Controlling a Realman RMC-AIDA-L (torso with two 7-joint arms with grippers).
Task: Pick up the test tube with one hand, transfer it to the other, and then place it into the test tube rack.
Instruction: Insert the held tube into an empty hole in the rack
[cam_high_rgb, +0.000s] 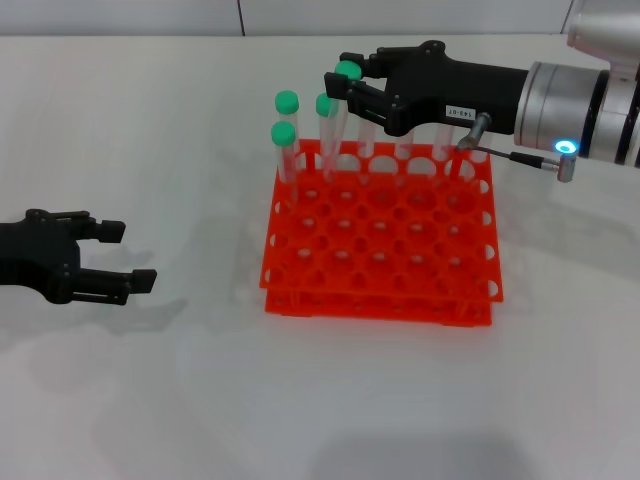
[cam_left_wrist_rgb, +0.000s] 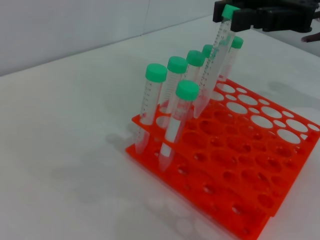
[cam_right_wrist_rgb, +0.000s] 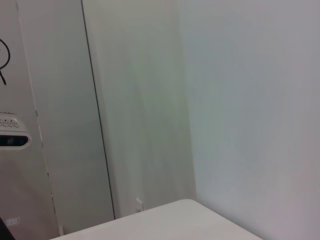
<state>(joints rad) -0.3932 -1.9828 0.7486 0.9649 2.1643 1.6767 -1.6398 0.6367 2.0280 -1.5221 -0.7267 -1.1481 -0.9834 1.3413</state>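
Test tube (cam_high_rgb: 337, 120): clear body, green cap, held near its cap end by right end effector (cam_high_rgb: 345, 88) (black, white label, silver wrist w/ blue light), fingers clenched on it; tube tilted, lower tip down at the test tube rack (cam_high_rgb: 380, 300), back row, near rack's far-left corner. Left wrist view: same tube (cam_left_wrist_rgb: 212, 70) leans across the row of racked tubes, tip at a back hole; can't tell how far it's seated. Test tube rack: orange-red, 2-tier, grid of round holes, sits on white desk (cam_high_rgb: 200, 400). Other green-capped tubes (cam_left_wrist_rgb: 175, 95): approx. five standing in rack along its left/back edge, one in front row of that cluster slightly tilted. Left end effector (cam_high_rgb: 118, 258): black, no label, well to the left of rack, low over desk, fingers spread apart, gripping nothing. Right wrist view: only wall, door panel and a desk corner; no rack or tube seen.
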